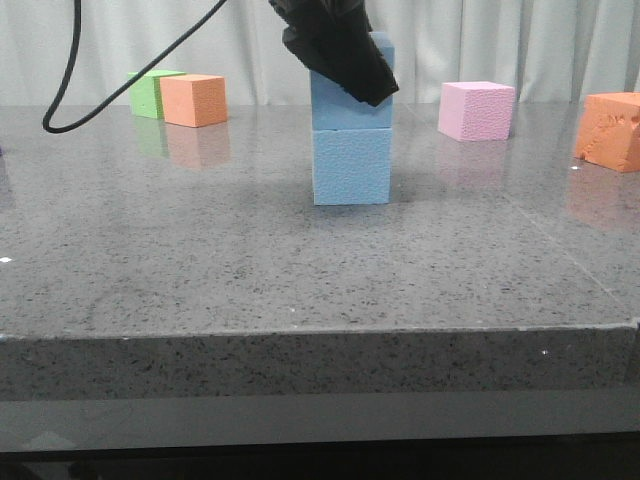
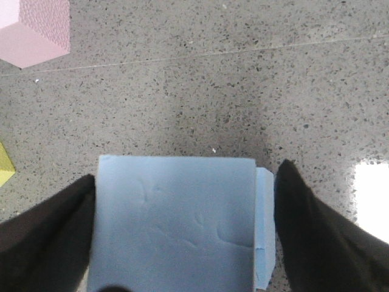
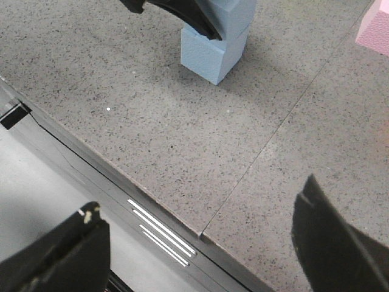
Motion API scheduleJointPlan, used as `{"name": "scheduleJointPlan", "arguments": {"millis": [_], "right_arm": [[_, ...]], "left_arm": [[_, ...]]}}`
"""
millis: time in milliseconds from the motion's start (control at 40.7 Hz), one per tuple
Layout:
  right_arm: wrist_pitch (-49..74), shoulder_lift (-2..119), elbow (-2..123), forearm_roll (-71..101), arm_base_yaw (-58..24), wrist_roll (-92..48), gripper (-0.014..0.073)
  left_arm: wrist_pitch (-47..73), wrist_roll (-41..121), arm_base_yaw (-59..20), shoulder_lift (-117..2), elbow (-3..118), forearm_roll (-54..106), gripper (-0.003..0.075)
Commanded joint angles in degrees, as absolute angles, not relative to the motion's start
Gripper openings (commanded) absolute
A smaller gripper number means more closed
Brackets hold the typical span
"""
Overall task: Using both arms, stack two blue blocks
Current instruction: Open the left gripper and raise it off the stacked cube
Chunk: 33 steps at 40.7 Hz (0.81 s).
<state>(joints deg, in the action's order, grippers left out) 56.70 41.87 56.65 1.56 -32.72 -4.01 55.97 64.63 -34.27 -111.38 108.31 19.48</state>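
Grey speckled stone bench (image 1: 200,260), pale curtain (image 1: 500,40) behind; pink cube (image 1: 477,110), orange cube (image 1: 194,100) and green cube (image 1: 148,93) at the back. Left gripper (image 2: 182,234) fingers flank the upper blue block (image 2: 173,222), stacked on the lower blue block (image 1: 351,167) mid-bench; whether they press it is unclear. Right gripper (image 3: 200,246) wide, holding nothing, above the bench's front edge.

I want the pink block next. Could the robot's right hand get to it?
Probably yes. The right hand is open and empty near the table's front edge, and bare table lies before the pink block; reach itself is uncertain.
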Motion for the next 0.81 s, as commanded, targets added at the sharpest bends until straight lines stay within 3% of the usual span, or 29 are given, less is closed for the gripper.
{"name": "scheduleJointPlan", "arguments": {"millis": [0, 246, 590, 786], "right_arm": [[53.37, 41.59, 58.06, 1.38, -32.47, -4.33, 0.0615], [53.37, 41.59, 58.06, 1.38, -32.47, -4.33, 0.0615], [53.37, 41.59, 58.06, 1.38, -32.47, -4.33, 0.0615], [53.37, 41.59, 58.06, 1.38, -32.47, -4.33, 0.0615]], "left_arm": [[52.9, 63.47, -34.6, -107.47, 110.45, 21.46, 0.0565], [53.0, 52.0, -34.6, -101.51, 110.45, 21.13, 0.0565], [64.07, 11.44, -32.35, -90.58, 110.33, 10.57, 0.0565], [68.91, 7.7, -30.41, -83.88, 104.18, 9.81, 0.0565]]}}
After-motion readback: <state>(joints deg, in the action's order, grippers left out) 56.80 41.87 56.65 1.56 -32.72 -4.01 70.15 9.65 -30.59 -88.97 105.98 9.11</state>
